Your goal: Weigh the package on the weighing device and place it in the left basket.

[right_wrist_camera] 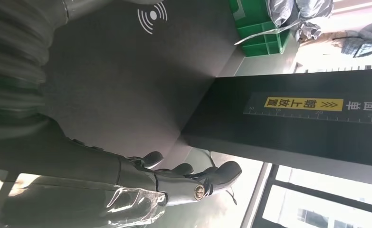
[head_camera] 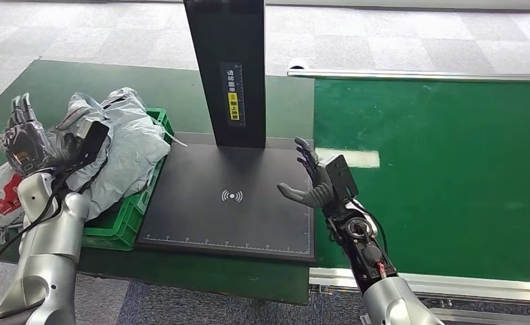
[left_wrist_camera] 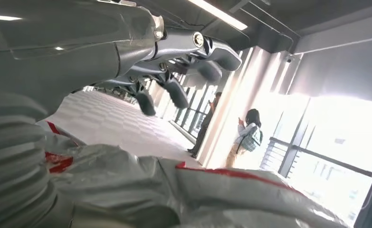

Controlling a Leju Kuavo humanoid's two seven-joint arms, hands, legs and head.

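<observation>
Right robot hand (head_camera: 314, 177) beside scale's post (head_camera: 226, 71), apparently apart.

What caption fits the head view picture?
Both hands open: left hand above grey packages in the green basket, scale bare.

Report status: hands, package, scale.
Left hand open, raised over grey packages heaped in green basket. Right hand open beside the scale. Scale plate bare.
</observation>
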